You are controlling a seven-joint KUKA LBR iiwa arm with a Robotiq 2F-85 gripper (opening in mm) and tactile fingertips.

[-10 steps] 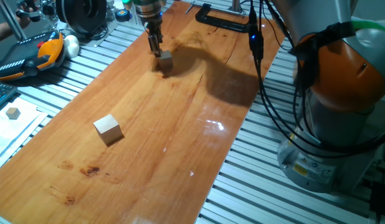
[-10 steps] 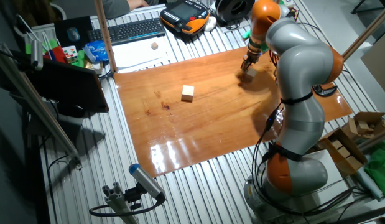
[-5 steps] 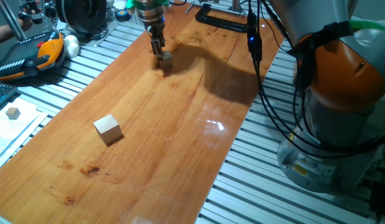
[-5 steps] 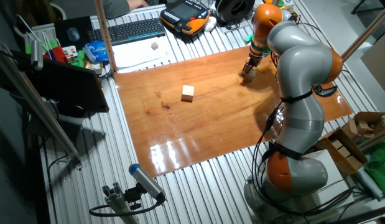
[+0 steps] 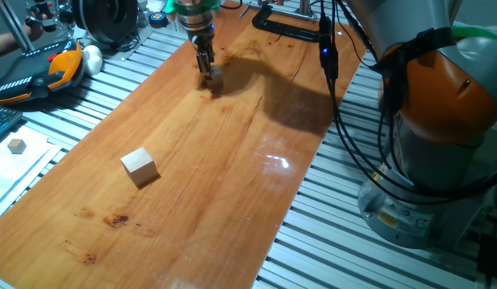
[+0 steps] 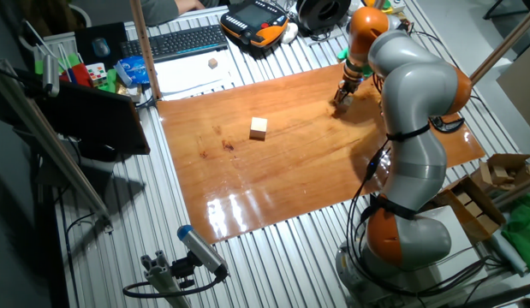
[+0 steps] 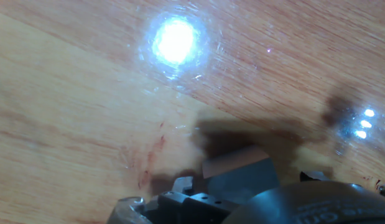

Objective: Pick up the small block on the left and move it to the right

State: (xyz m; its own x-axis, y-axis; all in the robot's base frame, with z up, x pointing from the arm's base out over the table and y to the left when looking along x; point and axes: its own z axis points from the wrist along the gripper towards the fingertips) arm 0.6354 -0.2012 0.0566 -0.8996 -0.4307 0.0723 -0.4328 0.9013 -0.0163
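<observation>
The small block (image 5: 217, 75) is a pale wooden cube on the far end of the wooden board (image 5: 192, 177). My gripper (image 5: 207, 72) points straight down with its fingers around the block and still wide open. The block rests on the board. In the other fixed view, my gripper (image 6: 339, 99) hides most of the block. In the hand view, the block (image 7: 237, 169) sits right between my fingertips (image 7: 180, 188), with its shadow on the wood beyond it.
A larger pale wooden cube (image 5: 140, 167) lies mid-board, also in the other fixed view (image 6: 259, 127). A tiny tan cube (image 5: 18, 145) sits on white paper off the board. A black clamp (image 5: 284, 24) lies at the far edge. The orange pendant (image 5: 39, 72) lies at left.
My gripper came down and a little to the right onto the small block, which my fingers now partly cover. It is still moving slowly down.
</observation>
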